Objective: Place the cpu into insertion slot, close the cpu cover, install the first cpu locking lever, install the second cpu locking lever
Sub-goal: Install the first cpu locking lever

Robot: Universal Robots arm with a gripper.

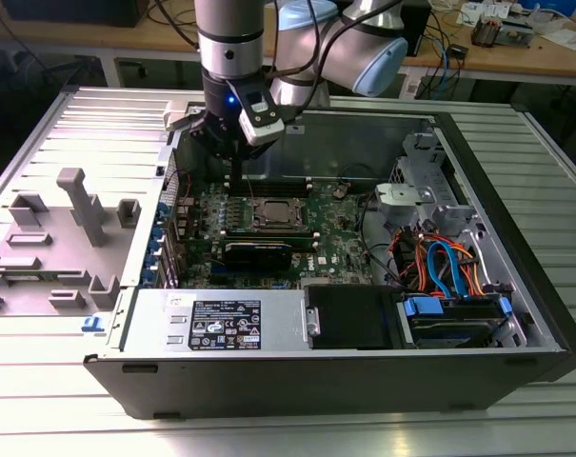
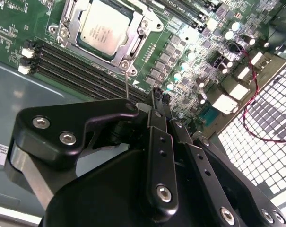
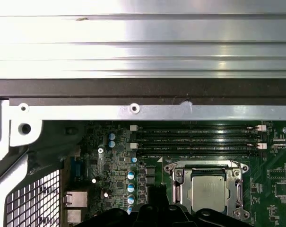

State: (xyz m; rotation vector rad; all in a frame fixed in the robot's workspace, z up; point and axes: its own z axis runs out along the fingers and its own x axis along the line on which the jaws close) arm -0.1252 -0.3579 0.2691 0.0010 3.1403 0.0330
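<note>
Hovering by seated cpu [image 2: 105, 26], pincer [image 2: 159, 94] closed on nothing in the second wrist view

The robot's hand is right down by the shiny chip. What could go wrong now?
The thin lever sticks up beside the cpu cover, close to the gripper. A sideways bump might bend it or let it spring away. The gripper also hangs near the long black memory slots, so a move that is slightly off could scrape them. The cpu looks seated under the cover, so it is probably safe.
</note>
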